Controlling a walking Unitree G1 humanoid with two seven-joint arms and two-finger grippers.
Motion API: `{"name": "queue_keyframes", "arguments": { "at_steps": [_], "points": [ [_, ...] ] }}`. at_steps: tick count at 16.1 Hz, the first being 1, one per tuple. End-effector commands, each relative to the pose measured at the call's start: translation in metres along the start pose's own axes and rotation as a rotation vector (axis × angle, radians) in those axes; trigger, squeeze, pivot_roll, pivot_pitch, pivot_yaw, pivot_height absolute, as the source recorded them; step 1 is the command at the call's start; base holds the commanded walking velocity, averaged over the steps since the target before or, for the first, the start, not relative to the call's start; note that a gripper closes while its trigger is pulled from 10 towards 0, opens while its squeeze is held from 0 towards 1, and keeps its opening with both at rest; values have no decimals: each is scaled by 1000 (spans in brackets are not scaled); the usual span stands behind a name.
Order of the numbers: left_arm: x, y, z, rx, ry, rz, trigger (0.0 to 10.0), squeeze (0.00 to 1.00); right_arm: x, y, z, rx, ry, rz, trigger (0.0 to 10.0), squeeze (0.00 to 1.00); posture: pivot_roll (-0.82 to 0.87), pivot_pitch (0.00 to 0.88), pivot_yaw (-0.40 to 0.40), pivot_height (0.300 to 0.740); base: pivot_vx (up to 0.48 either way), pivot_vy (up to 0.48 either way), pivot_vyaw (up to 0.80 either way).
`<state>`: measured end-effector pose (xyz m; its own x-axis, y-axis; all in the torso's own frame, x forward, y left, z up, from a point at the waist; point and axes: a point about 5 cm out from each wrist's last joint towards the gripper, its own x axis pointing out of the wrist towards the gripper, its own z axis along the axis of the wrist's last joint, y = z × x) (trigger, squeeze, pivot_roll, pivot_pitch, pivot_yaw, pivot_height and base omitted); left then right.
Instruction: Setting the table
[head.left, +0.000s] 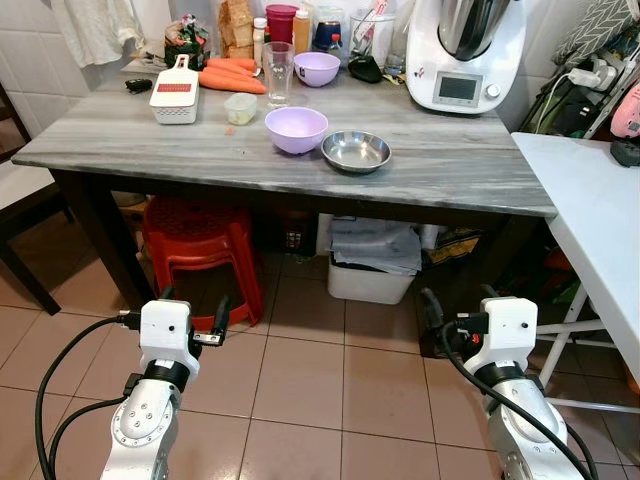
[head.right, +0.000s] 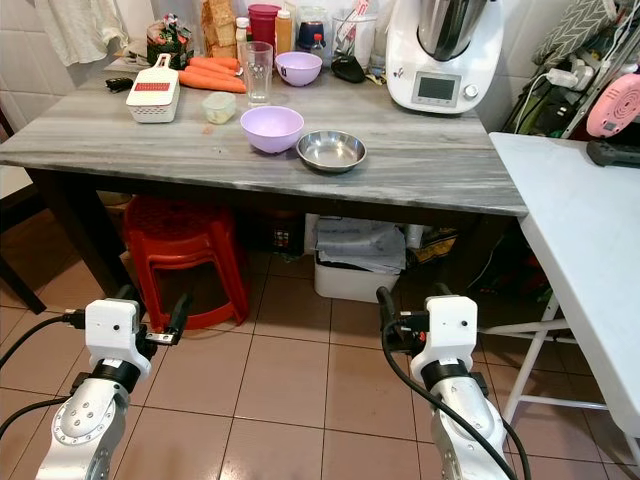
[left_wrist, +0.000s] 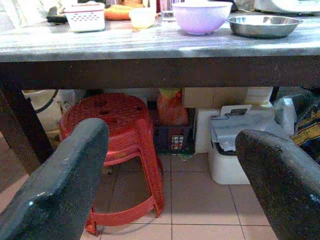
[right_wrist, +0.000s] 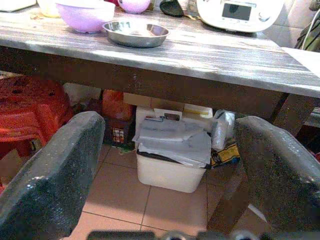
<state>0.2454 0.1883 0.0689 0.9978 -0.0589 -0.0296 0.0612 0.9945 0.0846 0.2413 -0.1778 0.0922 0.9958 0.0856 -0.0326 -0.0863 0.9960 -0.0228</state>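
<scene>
Both claws, the left gripper (left_wrist: 170, 175) and right gripper (right_wrist: 170, 170), hang open in front of the table (head.left: 480, 170), just above its top, with the steel dish (head.left: 356, 150) slightly lower and ahead; it looks light, stiff, slippery, so pinch its rim.

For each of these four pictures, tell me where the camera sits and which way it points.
Left eye: head, looking down at the grey table; both grippers show low.
Right eye: same scene, shifted sideways.
Left wrist: just above table height, between open fingers, toward the red stool.
Right wrist: between open fingers, toward the white bin.
Shared: the steel dish and large purple bowl show in all four.
</scene>
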Motion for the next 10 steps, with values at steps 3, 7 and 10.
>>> {"name": "queue_keyframes", "arguments": {
  "at_steps": [3,7,10],
  "points": [
    [-1,-3,-2,0,11,-16,10000,0,2,-1,2,-12,-7,2,10000,0,9,0,-51,740,0,-318,0],
    [1,-4,-2,-4,11,-16,10000,0,1,-3,6,-22,-31,3,10000,0,5,0,-50,740,0,-342,0],
    [3,-4,0,-6,3,-16,10000,0,2,-5,10,-72,-49,-9,10000,0,5,0,-50,740,0,-341,0]
  ]
}}
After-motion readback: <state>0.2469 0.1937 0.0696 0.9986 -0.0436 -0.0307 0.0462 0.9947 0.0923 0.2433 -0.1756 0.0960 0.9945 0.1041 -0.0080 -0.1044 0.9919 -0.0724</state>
